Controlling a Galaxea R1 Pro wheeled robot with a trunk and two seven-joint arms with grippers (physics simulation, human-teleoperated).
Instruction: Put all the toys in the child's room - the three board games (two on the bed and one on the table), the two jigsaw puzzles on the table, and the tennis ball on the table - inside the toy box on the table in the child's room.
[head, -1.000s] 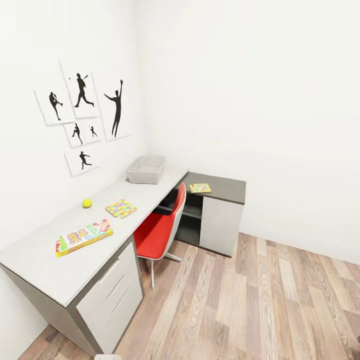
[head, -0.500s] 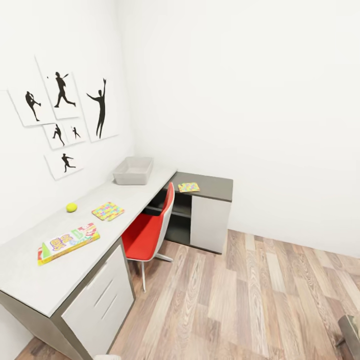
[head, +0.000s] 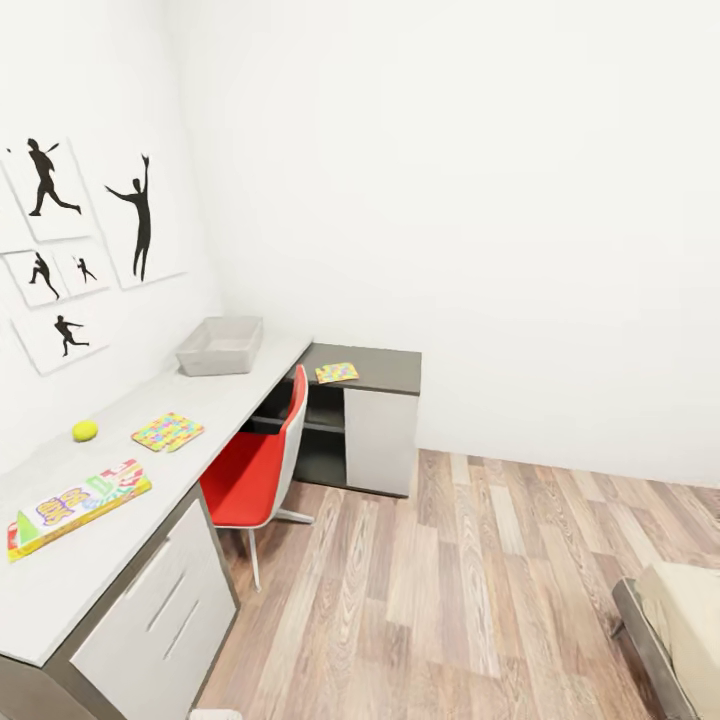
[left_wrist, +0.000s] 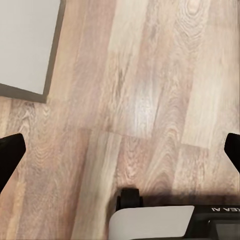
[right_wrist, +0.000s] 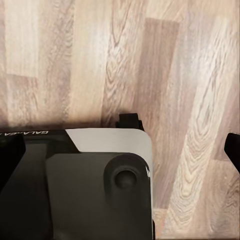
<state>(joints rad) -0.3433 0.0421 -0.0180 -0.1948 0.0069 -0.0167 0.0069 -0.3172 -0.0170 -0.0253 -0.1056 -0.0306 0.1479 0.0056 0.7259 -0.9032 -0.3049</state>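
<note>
Below our wrists lies wooden floor (left_wrist: 150, 100), and both grippers hang over it: the left gripper (left_wrist: 120, 155) shows dark fingertips (left_wrist: 10, 152) at the two edges of its view, jaws wide apart and holding nothing, and the right gripper (right_wrist: 120, 150) likewise has its fingertips (right_wrist: 232, 147) far apart and empty, above our own base (right_wrist: 95, 185). From the head, the table (head: 60, 580) runs along the wall at our left. Nearest on it lies a board game (head: 78, 505), yellow and green, flat near the table's front edge. Beyond it sit the tennis ball (head: 85, 430), close to the wall, and a jigsaw (head: 167, 431) apart from it toward the front edge. A red chair (head: 255, 470) is tucked in at the table's open middle. Farther along, the grey toy box (head: 220, 346) rests on the tabletop by the wall; we cannot see its floor. A second jigsaw (head: 337, 373) lies on the dark corner section (head: 385, 368). Silhouette pictures (head: 140, 215) hang on the wall. At lower right, the bed (head: 680, 620) pokes in.
</note>
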